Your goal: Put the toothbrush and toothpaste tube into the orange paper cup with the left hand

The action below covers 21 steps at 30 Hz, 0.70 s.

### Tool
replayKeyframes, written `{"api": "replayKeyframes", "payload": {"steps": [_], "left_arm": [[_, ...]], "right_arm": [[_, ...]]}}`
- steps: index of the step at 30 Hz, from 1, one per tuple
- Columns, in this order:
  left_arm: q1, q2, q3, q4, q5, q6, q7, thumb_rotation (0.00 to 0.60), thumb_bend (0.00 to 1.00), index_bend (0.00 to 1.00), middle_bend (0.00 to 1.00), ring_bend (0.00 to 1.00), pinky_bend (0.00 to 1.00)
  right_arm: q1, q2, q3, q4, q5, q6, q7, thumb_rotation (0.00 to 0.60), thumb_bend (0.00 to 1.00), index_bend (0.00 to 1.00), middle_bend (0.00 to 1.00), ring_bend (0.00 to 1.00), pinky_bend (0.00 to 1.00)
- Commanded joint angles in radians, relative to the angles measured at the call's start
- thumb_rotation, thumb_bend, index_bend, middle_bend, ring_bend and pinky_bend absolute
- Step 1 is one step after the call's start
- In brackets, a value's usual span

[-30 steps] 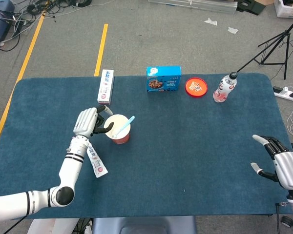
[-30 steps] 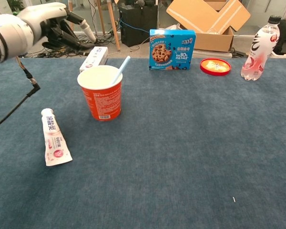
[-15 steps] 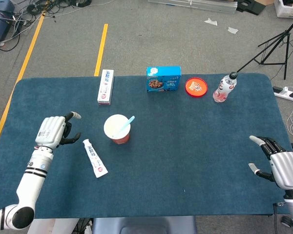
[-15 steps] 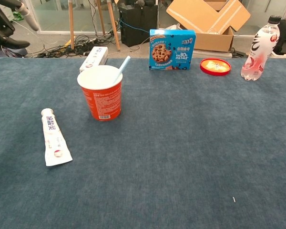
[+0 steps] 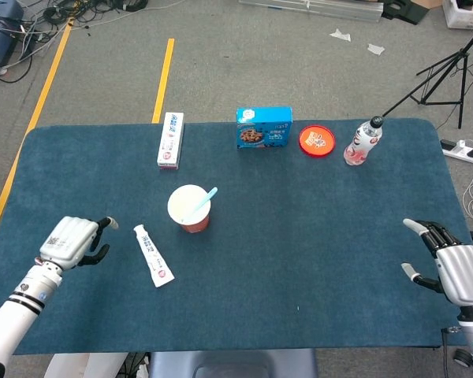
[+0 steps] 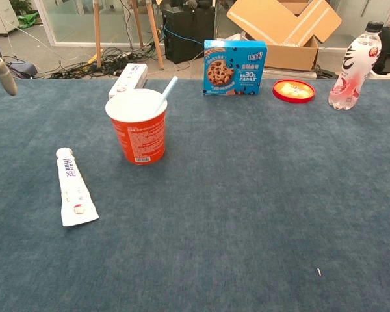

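While the toothbrush (image 5: 204,199) leans in the orange paper cup (image 5: 190,209), we see the toothpaste tube (image 5: 153,253) lying left, left hand (image 5: 69,241) empty, fingers loosely curled, right hand (image 5: 449,266) spread, empty.

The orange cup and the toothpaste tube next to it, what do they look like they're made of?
The orange paper cup looks like coated paper: matte printed wall, white inside and a thin rolled rim. The toothpaste tube looks like soft plastic or laminate, judging by its smooth white printed skin and flat crimped end, though the pictures cannot settle which. The toothbrush handle in the cup looks like pale blue plastic.

blue cookie box (image 6: 234,67) | "30%" | other print too small to read
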State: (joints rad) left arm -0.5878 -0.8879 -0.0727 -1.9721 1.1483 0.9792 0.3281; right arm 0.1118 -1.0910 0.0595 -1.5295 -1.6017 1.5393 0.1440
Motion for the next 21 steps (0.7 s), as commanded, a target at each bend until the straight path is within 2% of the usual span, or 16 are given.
{"api": "replayKeyframes", "payload": {"steps": [1,5,9,21], "left_arm": [[0.017,-0.011,0.064,0.042,0.102,-0.027,0.053,0.600,0.62,0.32,0.93,0.71,0.70],[0.017,-0.044,0.081,0.061,0.110,-0.050,0.053,0.600,0.84,0.33,1.00,0.78,0.76],[0.008,-0.085,0.091,0.088,0.100,-0.082,0.063,0.600,0.99,0.30,1.00,0.83,0.79],[-0.042,-0.197,0.085,0.129,0.041,-0.143,0.096,0.600,1.00,0.21,1.00,0.88,0.82]], "right_arm": [[0.001,-0.001,-0.001,-0.001,0.000,-0.001,-0.002,0.600,0.17,0.22,0.26,0.22,0.52],[0.001,-0.001,0.000,0.000,0.001,-0.003,-0.002,0.600,0.17,0.22,0.26,0.22,0.52],[0.001,-0.002,0.000,0.000,0.002,-0.003,-0.002,0.600,0.17,0.22,0.26,0.22,0.52],[0.005,-0.002,0.000,0.002,0.005,-0.011,0.000,0.600,0.17,0.22,0.26,0.22,0.52]]}}
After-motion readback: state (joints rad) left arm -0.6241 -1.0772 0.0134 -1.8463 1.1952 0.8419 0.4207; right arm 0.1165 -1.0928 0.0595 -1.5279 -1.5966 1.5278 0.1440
